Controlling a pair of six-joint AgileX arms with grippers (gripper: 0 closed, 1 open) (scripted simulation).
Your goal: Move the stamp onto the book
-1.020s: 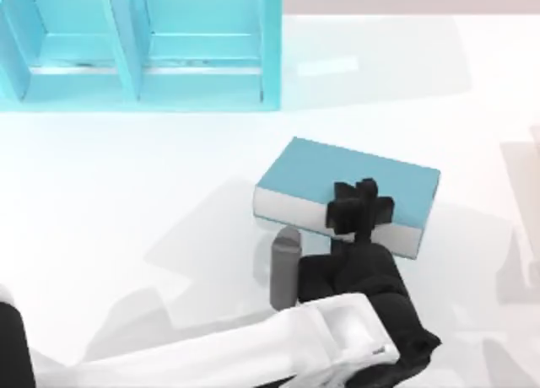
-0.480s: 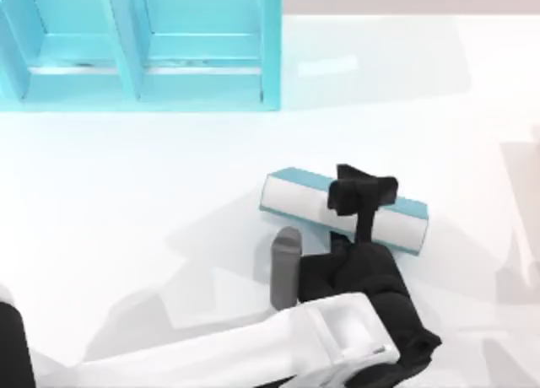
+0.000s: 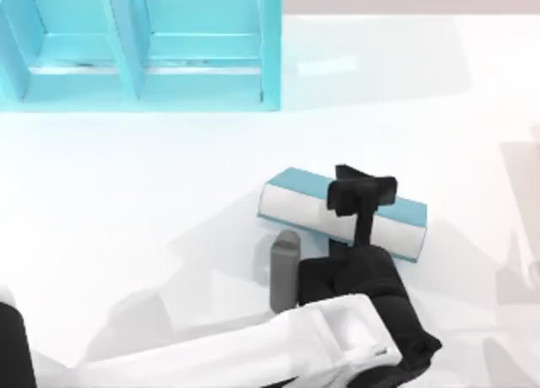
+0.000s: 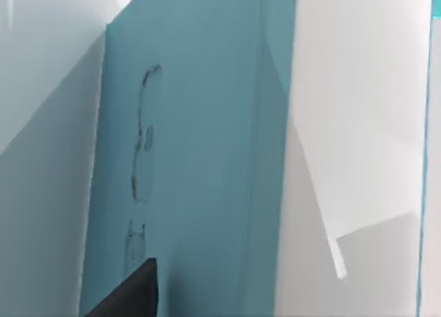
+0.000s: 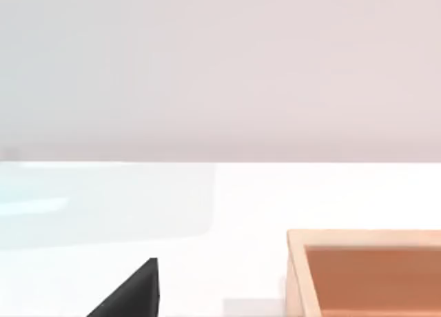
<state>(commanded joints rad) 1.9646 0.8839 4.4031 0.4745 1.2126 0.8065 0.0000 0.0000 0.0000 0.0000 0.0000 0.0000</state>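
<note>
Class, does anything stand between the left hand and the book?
Nothing visible does: the left hand grips the book, which is tilted up on its long edge, right of the table's middle.

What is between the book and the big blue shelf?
Nothing: in the top view, only bare white table lies between the book and the shelf.
</note>
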